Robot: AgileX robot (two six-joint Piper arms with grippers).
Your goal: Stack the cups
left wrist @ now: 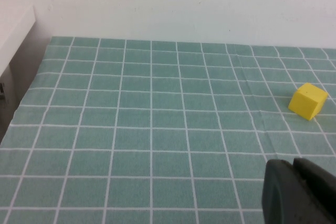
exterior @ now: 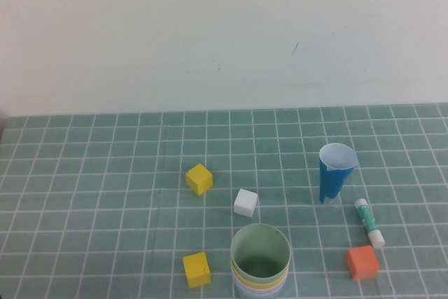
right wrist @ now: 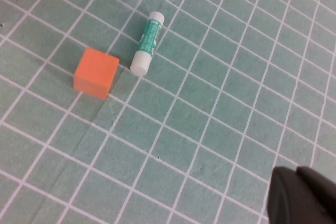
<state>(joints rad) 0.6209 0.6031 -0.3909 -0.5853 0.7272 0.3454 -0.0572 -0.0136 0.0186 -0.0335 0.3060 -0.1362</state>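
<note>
The cups (exterior: 260, 260) sit nested at the desk's near edge. Left gripper (left wrist: 299, 192) and right gripper (right wrist: 304, 195) hang pinched together, empty. The leaning stack might topple if bumped.

Both the left hand (left wrist: 300, 192) and right hand (right wrist: 303, 195) are matte black, rounded.

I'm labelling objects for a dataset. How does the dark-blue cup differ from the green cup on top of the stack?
The dark-blue cup is narrow, tapered and white inside; the green cup is wide and pale green inside too. The dark-blue cup stands alone on the table; the green cup sits nested in other pastel cups. Both are upright and look empty. Neither the left gripper nor the right gripper, both shut, touches either.
</note>
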